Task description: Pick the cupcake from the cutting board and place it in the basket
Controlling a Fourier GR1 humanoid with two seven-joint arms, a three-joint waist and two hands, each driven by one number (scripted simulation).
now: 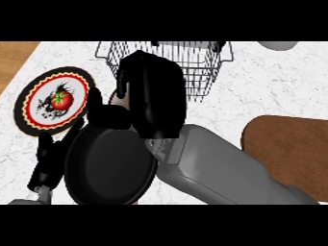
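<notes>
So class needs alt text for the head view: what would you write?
The robot's right hand hangs in front of a wire basket, fingers curled, its contents hidden. Left are a tomato plate and black pan; right, a brown cutting board.

Right hand [152, 96] fronts the basket [198, 60]; frying pan [109, 166] crowds bottom-left

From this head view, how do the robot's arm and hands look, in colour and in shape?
The right forearm is a thick, smooth grey shell, rounded and tube-like, with a boxier grey wrist block. The right hand on it is glossy black and bulky, with rounded fingers. At the lower left, the left hand is also black, slimmer, on a small grey wrist piece. No cables or markings are visible.
</notes>
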